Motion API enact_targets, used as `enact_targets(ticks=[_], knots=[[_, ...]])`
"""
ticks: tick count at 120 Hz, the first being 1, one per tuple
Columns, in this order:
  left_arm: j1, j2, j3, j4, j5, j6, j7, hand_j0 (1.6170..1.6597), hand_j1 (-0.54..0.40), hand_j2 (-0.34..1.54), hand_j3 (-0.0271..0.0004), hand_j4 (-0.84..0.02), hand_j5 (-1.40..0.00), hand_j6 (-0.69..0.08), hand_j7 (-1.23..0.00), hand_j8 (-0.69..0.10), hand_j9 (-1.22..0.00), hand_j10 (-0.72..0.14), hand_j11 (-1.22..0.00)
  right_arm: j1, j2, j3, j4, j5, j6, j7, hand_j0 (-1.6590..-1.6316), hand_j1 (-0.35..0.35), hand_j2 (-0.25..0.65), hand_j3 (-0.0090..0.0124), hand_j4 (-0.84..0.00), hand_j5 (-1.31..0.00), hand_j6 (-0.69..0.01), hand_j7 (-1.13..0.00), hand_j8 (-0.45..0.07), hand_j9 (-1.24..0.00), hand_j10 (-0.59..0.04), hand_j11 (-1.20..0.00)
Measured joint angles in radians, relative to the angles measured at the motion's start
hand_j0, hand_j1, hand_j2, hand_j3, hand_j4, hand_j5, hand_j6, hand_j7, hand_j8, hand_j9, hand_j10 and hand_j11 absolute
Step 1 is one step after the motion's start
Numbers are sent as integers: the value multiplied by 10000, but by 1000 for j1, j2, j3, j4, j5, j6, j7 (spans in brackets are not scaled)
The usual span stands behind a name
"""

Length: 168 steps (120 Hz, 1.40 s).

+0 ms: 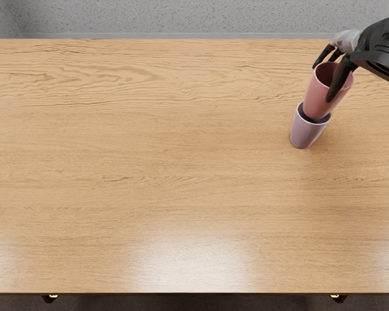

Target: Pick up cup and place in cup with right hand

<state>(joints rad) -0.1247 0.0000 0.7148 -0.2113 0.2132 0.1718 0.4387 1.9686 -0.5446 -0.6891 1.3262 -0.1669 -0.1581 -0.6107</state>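
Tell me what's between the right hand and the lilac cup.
The pink cup: in the head view the right hand grips it near the rim, and its base shows at the mouth of the lilac cup.

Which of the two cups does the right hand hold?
The pink cup is in the right hand; the pale purple cup is below it, not gripped.
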Motion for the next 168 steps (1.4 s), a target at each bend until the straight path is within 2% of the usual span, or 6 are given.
enact_targets(ticks=[50, 52, 70, 91, 119, 168], knots=[[0, 0, 0, 0, 0, 0, 0, 16581, 3490, 0, 0, -1, 0, -2, 0, -1, 0, -1, 0, -21, 0, 6, -4, -7, -1, 0, -16573, 996, 291, 2, -4249, -5789, -3244, -5679, -2705, -5812, -3946, -5836], [-1, 0, 0, 0, 0, 0, 0, 16581, 3491, 1, 0, -2, 0, -3, 0, -3, 0, -2, 0, -22, 0, 6, -5, -7, -1, 0, -16573, 946, 206, 3, -4189, -5705, -3273, -5597, -2734, -5728, -3966, -5749], [0, 0, 0, 0, 0, 0, 0, 16581, 3490, 0, 0, -1, 0, -2, 0, -2, 0, -1, 0, -30, 1, 6, -13, -3, 0, 0, -16578, -1162, 87, 0, -2167, -2927, -1731, -2877, -1471, -2939, -2059, -2949], [0, 0, 0, 0, 0, 0, 0, 16581, 3490, 0, 0, 0, 0, 0, 0, 0, 0, 0, 0, -33, 1, 6, -13, -4, -1, 0, -16579, -2314, 10, 0, -1090, -1452, -912, -1429, -797, -1456, -1042, -1460], [0, 0, 0, 0, 0, 0, 0, 16581, 3491, 0, 0, -1, 0, -2, 0, -1, 0, -1, 0, -33, 20, 6, -13, -1, -1, 0, -16580, -2895, -29, 0, -548, -708, -498, -699, -457, -709, -529, -710], [3, 0, 0, 0, 0, 0, 0, 16581, 3490, 0, 0, 0, 0, 0, 0, 0, 0, 0, 0, -28, 27, 20, -8, -2, -2, 0, -16581, -3155, -41, 0, -306, -380, -309, -376, -296, -379, -299, -379]])
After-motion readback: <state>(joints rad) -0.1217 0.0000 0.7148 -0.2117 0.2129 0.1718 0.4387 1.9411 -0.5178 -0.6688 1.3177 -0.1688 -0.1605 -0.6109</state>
